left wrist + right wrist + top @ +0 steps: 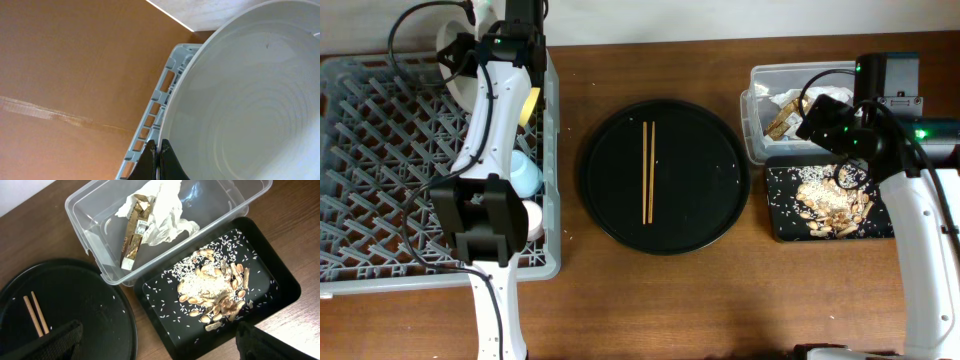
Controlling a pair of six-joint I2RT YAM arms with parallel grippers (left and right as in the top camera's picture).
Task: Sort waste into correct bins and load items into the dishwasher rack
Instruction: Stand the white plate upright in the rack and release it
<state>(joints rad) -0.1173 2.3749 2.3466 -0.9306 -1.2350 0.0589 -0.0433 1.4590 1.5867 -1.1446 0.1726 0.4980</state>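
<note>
My left gripper [156, 150] is shut on the rim of the white plate [250, 100] and holds it on edge at the far side of the grey dishwasher rack [380, 150]. The overhead view shows the plate [456, 85] beside the yellow bowl [531, 101], with the blue cup [526, 172] and pink cup [533, 218] in the rack's right side. The chopsticks [647, 172] lie on the round black tray [720, 190]. My right gripper [160, 345] is open and empty above the black rectangular tray [165, 325] of food scraps [215, 290]. Napkins [160, 205] lie in the clear tub [85, 225].
Loose rice grains are scattered on the round black tray [75, 310] and around the scraps. The clear tub [760, 110] and black rectangular tray [780, 215] stand touching at the table's right. The left arm [485, 200] lies over the rack's right half.
</note>
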